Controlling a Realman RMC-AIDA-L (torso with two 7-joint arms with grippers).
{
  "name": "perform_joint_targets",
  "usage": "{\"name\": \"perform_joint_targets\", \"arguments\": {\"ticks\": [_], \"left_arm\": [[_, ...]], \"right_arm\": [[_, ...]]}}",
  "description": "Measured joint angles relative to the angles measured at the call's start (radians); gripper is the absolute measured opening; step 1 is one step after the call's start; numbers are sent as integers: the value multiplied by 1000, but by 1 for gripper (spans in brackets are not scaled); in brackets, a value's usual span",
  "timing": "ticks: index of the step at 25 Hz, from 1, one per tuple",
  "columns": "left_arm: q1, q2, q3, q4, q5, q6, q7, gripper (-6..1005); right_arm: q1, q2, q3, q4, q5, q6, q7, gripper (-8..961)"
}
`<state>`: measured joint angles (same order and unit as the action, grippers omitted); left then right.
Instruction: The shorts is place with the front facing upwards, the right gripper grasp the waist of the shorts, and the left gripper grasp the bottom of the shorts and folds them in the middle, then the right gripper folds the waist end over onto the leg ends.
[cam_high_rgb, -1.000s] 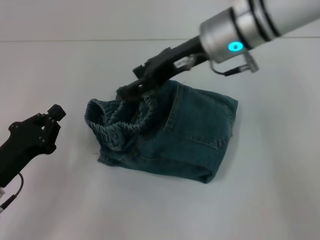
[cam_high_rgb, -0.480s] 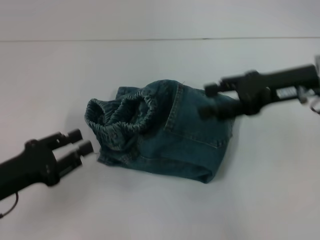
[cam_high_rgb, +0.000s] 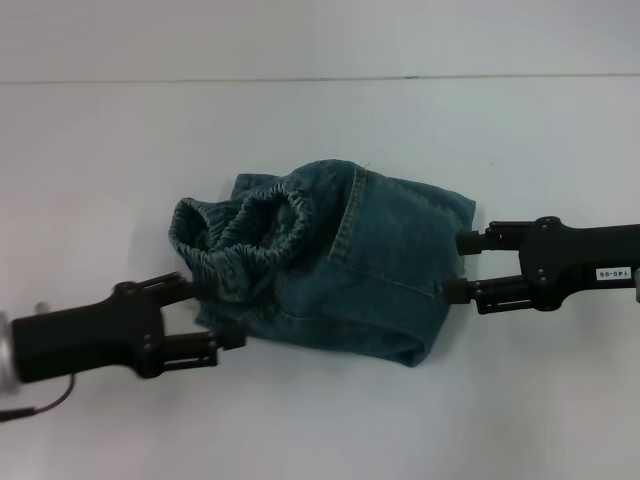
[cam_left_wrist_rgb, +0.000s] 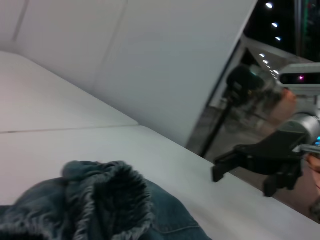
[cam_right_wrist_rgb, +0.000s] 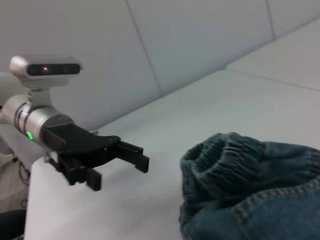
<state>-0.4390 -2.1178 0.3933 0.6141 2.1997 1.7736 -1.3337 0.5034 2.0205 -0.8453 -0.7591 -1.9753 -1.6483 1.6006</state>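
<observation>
This is looking like a robotics lab or test room: a bare white tabletop (cam_high_rgb: 320, 420) is stretching out beneath plain pale wall panels (cam_left_wrist_rgb: 165, 60). Past the panels, ceiling spotlights (cam_left_wrist_rgb: 270, 15) are glowing in a darker hall, and a sensor head (cam_right_wrist_rgb: 46, 67) is sitting on the robot.

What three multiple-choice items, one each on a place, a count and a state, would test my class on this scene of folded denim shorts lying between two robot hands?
1. Where is the ruffled elastic waistband of the blue denim shorts?
A. toward the robot's left
B. toward the robot's right
C. hidden underneath

2. How many black two-fingered hands are in the head view?
A. one
B. two
C. three

3. How do both hands stand?
A. shut on the denim
B. open
C. shut on nothing

Answers:
1 A, the gathered band lies nearest the left hand.
2 B, the left hand and the white-labelled right hand flank the shorts.
3 B, a gap shows between each pair of fingers.
</observation>
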Motion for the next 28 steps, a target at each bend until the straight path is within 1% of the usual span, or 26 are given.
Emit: {"name": "perform_joint_targets", "arguments": {"ticks": [2, 4, 6, 8, 11, 15, 20, 24, 28], "left_arm": [[-30, -1, 33, -11, 0, -26, -17, 821], [-61, -2, 87, -24, 0, -67, -43, 876], [-78, -3, 138, -28, 1, -100, -67, 876], [-83, -3, 169, -29, 2, -124, -82, 877], [-73, -1, 160, -24, 2, -130, -85, 877], [-48, 4, 131, -6, 1, -125, -85, 877], [-10, 12, 79, 23, 3, -117, -85, 877], [12, 15, 46, 38, 3, -98, -85, 877], [24, 15, 31, 51, 2, -86, -85, 877]], "right_arm": [[5, -3, 0, 27, 0, 19, -11, 868], [8, -5, -2, 41, 0, 24, -17, 868], [7, -6, -5, 40, -3, 16, -19, 868], [4, -7, -5, 35, -8, 5, -19, 868], [-4, -12, 1, 32, -12, -16, -20, 868], [-9, -13, 4, 32, -12, -44, -37, 869], [-13, -14, 10, 32, -9, -50, -44, 869], [-14, -12, 15, 32, -6, -54, -58, 869], [-12, -9, 17, 32, -6, -54, -67, 869]]}}
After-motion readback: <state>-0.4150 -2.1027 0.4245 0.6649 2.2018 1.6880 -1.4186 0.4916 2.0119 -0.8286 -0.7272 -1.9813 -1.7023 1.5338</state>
